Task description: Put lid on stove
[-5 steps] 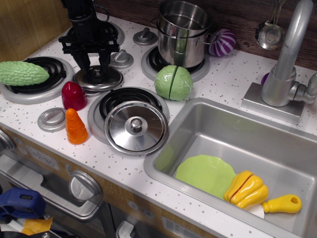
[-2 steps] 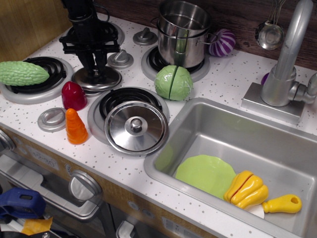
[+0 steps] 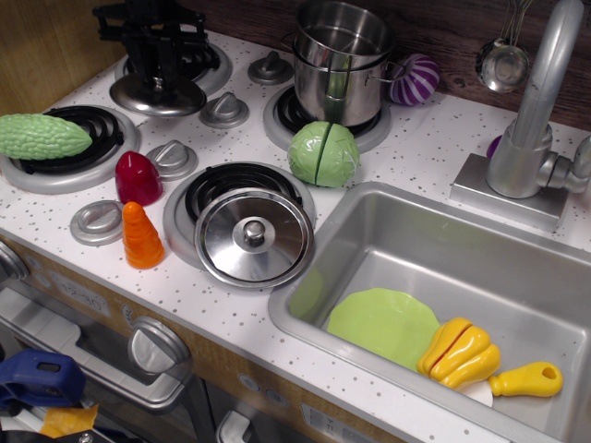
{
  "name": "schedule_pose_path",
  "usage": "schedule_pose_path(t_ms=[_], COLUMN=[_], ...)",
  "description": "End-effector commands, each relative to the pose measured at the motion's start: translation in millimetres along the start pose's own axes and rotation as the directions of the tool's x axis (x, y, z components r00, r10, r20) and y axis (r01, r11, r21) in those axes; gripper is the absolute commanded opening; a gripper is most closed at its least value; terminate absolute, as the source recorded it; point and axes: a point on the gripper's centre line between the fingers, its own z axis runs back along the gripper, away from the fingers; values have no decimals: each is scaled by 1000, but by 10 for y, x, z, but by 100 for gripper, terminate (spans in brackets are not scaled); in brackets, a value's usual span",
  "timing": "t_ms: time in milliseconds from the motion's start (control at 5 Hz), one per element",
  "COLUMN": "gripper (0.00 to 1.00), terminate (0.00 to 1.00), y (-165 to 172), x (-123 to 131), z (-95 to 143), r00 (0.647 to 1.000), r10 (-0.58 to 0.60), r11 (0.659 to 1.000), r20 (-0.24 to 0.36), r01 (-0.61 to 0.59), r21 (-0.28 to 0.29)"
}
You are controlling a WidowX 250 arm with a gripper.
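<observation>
The small domed dull-grey lid (image 3: 157, 96) hangs under my black gripper (image 3: 159, 77) at the back left. The fingers are shut on its central knob. The lid is over the front edge of the back-left burner (image 3: 209, 61) of the white speckled stove (image 3: 251, 131). I cannot tell whether the lid touches the burner. The gripper's upper part is cut off by the top of the frame.
A larger shiny flat lid (image 3: 253, 236) lies on the front-right burner. A green gourd (image 3: 42, 136) lies on the front-left burner and a steel pot (image 3: 340, 60) stands on the back-right one. A cabbage (image 3: 323, 153), red piece (image 3: 138, 177), carrot (image 3: 141, 235) and dial knobs (image 3: 172, 158) are around them. The sink (image 3: 517, 277) is at the right.
The gripper has lifted the small lid off the middle of the cooktop and carried it back and left to the back-left burner. A dial knob where it stood now shows.
</observation>
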Motion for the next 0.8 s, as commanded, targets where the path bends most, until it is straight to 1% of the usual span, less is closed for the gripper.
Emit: schedule_pose_path(t_ms=[0, 400, 600], gripper=[0, 0, 0], terminate=[0, 0, 0], y=[151, 231, 302], x=[297, 667, 787], z=[220, 41, 12], r00=[987, 945, 925], r10=[-40, -109, -146], r11=[998, 994, 989], r20=[154, 307, 350], r01=[32, 96, 128], r21=[52, 57, 74])
